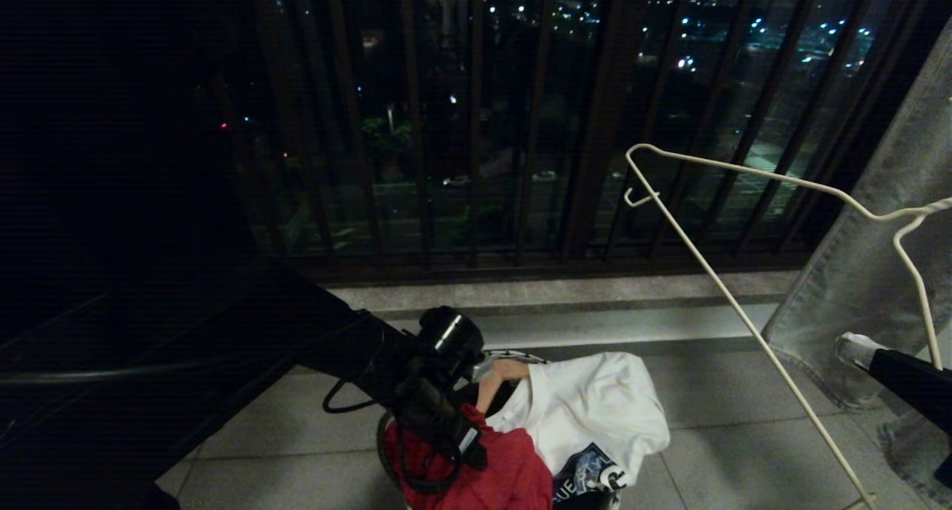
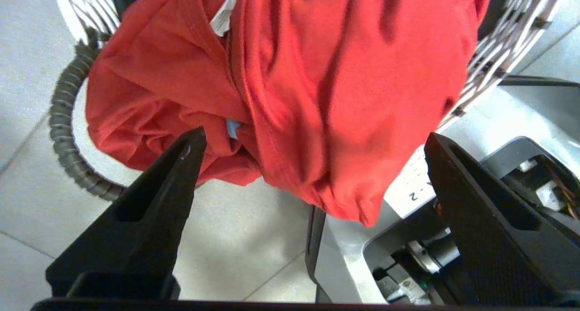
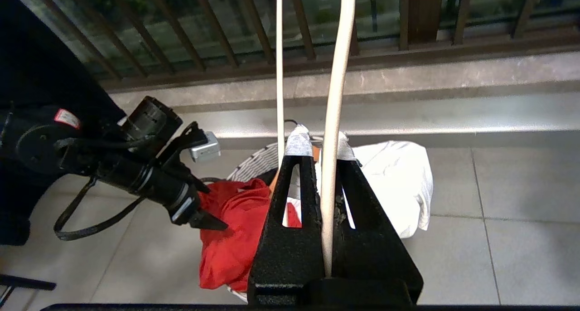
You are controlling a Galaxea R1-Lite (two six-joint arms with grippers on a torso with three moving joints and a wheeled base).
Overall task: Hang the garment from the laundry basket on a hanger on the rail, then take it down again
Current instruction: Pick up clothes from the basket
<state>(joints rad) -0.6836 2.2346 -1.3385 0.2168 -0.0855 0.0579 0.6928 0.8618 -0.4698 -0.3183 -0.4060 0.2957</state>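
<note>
While the left hand (image 2: 312, 152) hangs with its fingers (image 2: 181, 166) spread wide on either side of the red shirt (image 2: 317, 84), no finger presses the cloth, so the shirt is not gripped. The shirt lies heaped over the rim of the basket (image 3: 253, 159), spilling down its outer side toward the tiled floor (image 1: 744, 450). A white shirt (image 1: 595, 406) with a dark print fills the right side of the same basket and droops over that edge.

The right hand (image 3: 324, 143) is clenched on the white wire hanger (image 1: 744, 175), whose wire runs up between its two fingers. In the head view the hanger stands to the right, well apart from the basket, its long bottom wire slanting down to the picture's lower edge.

Open floor lies to the left and right of the basket. Behind it run a low concrete ledge (image 1: 595, 302) and the dark window bars (image 1: 476, 123). A grey cloth (image 1: 877, 272) hangs at the far right, just behind the hanger.

The basket's near rim is cut off by the bottom of the head view, and most of its inside is covered by the two shirts. The red shirt's lettering cannot be seen. The left side of the head view is too dark to make out.
</note>
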